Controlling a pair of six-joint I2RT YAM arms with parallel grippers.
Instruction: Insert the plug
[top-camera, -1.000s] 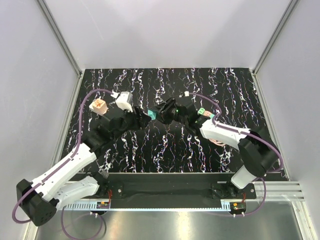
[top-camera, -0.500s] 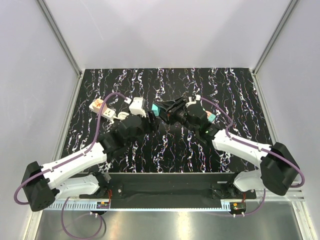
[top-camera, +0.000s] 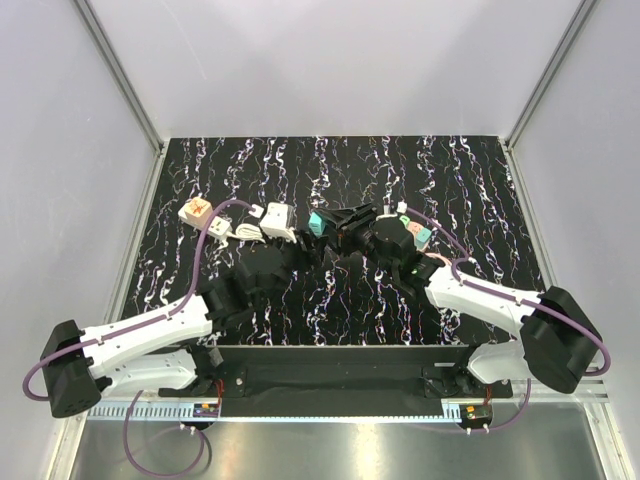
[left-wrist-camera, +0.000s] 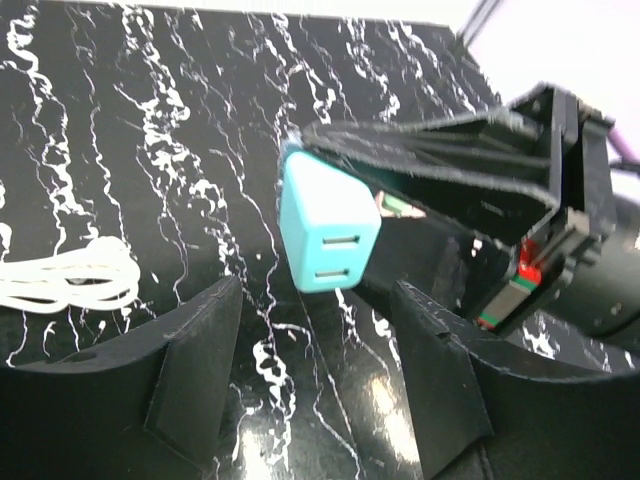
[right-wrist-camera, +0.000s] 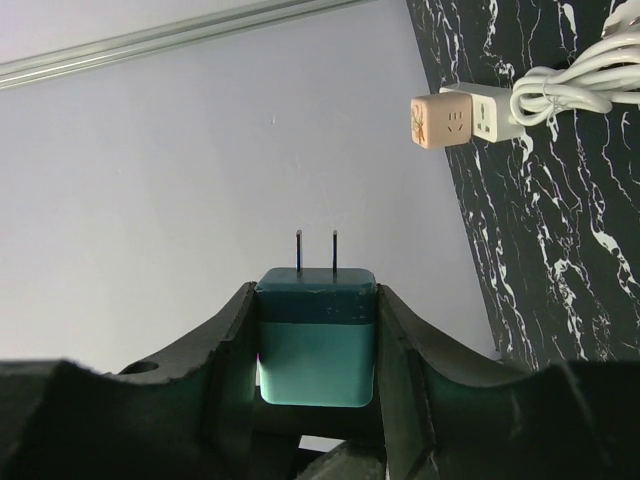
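- Fingers of the left gripper (left-wrist-camera: 320, 315) stand spread and empty, with the teal plug (left-wrist-camera: 325, 225) just ahead of their tips.
- Right gripper (right-wrist-camera: 316, 300) is clamped on the plug's body, its two prongs pointing away from the fingers.
- Step in hand, by appearances: handing the plug over from the right gripper to the left; the socket block (right-wrist-camera: 480, 115) lies on the table (top-camera: 330, 300) well off beyond the left fingers, untouched.
- Next move likely calls for closing the left gripper on the plug before the right lets go.
- A coiled white cable (left-wrist-camera: 60, 285) rests beside the block; the left fingers sit close to the plug to take it.
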